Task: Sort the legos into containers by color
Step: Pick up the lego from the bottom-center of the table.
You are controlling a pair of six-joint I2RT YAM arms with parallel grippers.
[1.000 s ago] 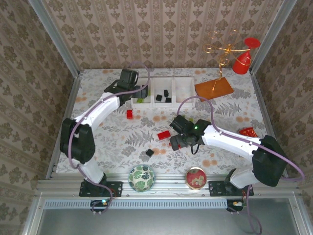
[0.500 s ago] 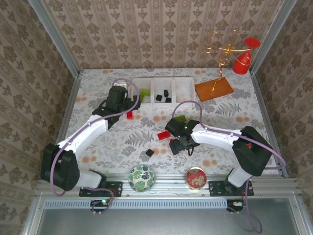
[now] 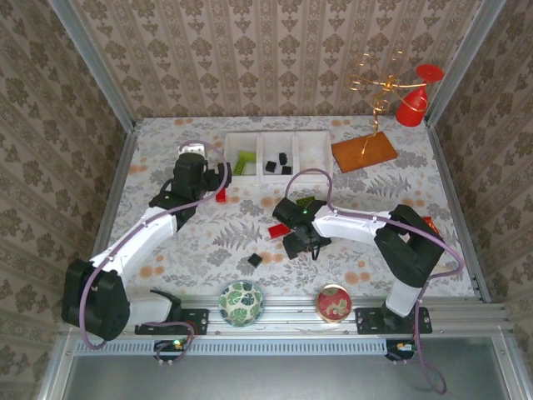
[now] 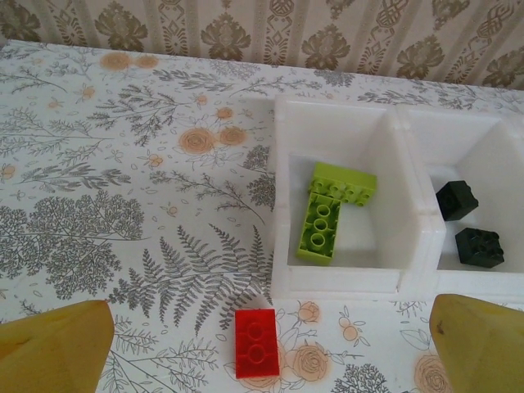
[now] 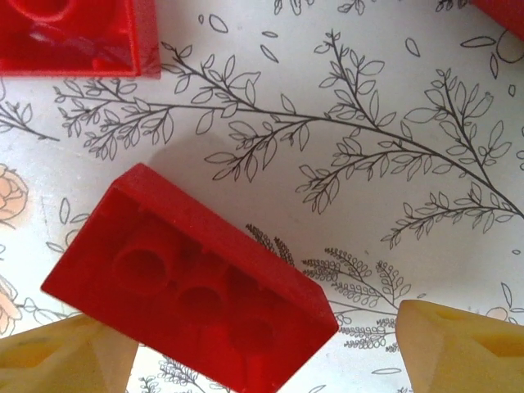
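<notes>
The white tray (image 4: 352, 278) sits at twelve o'clock on the table. Two green bricks (image 4: 327, 211) lie in its nine o'clock box, and black cubes (image 4: 468, 223) are in the middle box. No red is in yet. The right gripper (image 5: 266, 344) has its jaws apart around a red brick (image 5: 188, 303), not squeezing it. The left gripper (image 4: 268, 323) is wide and holds nothing, over a second red brick (image 4: 256, 354) at eight o'clock of the tray. A loose black cube (image 3: 255, 260) and a green brick (image 3: 306, 202) wait too.

Floral tabletop (image 3: 208, 237) carries white three-compartment tray (image 3: 277, 136) at far edge, orange-brown board (image 3: 364, 152) to its right, red brick (image 4: 257, 354) just before tray, black cube (image 3: 255, 260) nearer the front.
</notes>
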